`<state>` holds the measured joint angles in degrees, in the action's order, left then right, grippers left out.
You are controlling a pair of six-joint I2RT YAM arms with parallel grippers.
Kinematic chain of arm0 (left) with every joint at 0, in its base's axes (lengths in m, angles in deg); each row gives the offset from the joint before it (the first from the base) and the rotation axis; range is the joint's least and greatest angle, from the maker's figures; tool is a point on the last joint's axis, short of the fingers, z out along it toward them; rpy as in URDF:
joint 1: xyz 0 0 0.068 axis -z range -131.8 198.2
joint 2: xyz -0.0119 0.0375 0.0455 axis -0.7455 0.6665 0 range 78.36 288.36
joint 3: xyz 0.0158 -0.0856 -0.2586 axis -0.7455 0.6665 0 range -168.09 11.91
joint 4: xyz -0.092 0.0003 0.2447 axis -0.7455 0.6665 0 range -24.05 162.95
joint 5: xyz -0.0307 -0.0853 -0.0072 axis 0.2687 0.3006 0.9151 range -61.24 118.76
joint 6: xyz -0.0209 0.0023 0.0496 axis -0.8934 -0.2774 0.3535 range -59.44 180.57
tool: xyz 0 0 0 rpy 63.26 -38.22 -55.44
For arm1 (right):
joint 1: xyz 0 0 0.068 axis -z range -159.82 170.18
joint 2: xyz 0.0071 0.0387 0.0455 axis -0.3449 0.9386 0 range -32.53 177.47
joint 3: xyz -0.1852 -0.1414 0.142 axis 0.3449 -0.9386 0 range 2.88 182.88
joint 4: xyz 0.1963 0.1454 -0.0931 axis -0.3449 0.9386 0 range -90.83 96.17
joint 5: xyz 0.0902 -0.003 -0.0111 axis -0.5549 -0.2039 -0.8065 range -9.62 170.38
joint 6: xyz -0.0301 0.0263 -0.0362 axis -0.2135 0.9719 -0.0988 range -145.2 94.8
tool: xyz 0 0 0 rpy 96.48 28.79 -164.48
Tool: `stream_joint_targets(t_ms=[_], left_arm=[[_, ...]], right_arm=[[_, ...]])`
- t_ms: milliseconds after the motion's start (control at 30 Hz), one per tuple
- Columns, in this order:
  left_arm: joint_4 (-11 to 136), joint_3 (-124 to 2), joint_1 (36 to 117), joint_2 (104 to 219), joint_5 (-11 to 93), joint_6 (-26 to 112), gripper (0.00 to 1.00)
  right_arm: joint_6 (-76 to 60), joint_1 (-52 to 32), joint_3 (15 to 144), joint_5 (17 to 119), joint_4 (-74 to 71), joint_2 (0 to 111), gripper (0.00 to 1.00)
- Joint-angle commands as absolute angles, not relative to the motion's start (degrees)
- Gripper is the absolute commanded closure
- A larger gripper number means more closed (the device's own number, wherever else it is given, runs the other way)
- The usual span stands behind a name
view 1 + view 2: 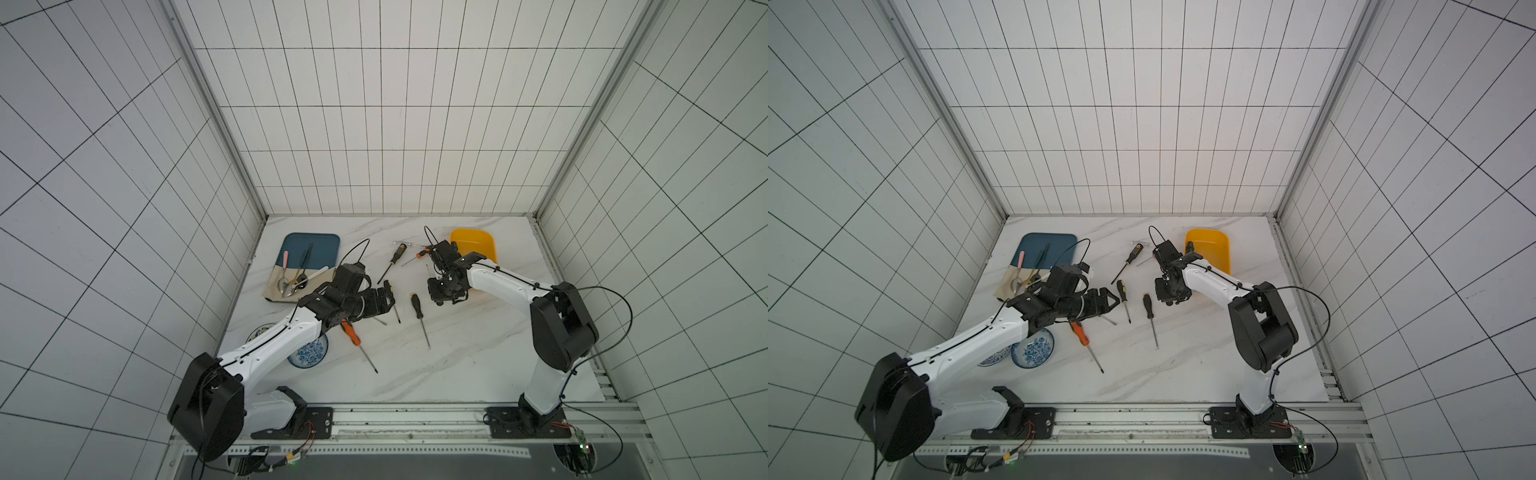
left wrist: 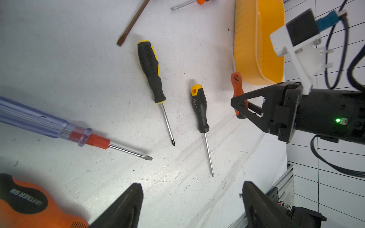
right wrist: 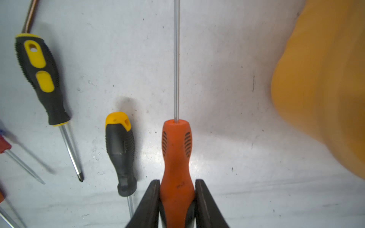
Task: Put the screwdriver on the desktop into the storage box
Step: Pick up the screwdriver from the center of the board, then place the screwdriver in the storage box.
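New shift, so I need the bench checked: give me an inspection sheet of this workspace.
Surface: white desktop, scuffed.
Job's things: yellow box, dark-handled tool inside; slim orange screwdriver beside it, held; other screwdrivers loose on the desktop.
Clutter: blue tray with spoons; patterned plates.
Grippers: right gripper shut on that screwdriver; left gripper open, empty.
Cables: cables loop at both wrists, no snag seen.
Surroundings: tiled walls, metal rail.

The desktop [image 3: 227, 98] was smooth and marble-veined, scuffed and speckled, with a dull sheen. The storage box [image 2: 246, 49] was slightly glossy plastic. The orange screwdriver [image 3: 176, 158] had a matt plastic handle with ribbed dark inserts and a polished metal shaft. The black-and-yellow screwdriver [image 2: 151, 71] had a knurled, rubbery-looking grip. The clear-handled screwdriver [image 2: 39, 120] was glossy see-through plastic.
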<state>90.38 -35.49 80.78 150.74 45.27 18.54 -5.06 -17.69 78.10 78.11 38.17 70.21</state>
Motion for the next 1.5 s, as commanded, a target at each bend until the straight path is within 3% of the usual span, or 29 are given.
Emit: stream_joint_targets(t_ms=[0,367,767,1467], left_arm=[[90.3,-34.94,80.99,149.79,44.94,18.82,0.17],[89.71,-34.32,80.99,149.48,45.66,18.49,0.17],[89.07,-32.93,81.02,148.82,46.19,17.94,0.17],[89.77,-31.68,80.99,147.29,45.9,17.82,0.17]], right_arm=[[-6.47,-16.8,81.94,78.97,40.9,67.77,0.83],[-7.87,-10.16,88.4,79.4,44.52,66.78,0.83],[-8.71,-0.82,96.2,79.97,45.47,73.42,0.83],[-9.31,3.08,103.88,80.02,44.59,89.22,0.82]])
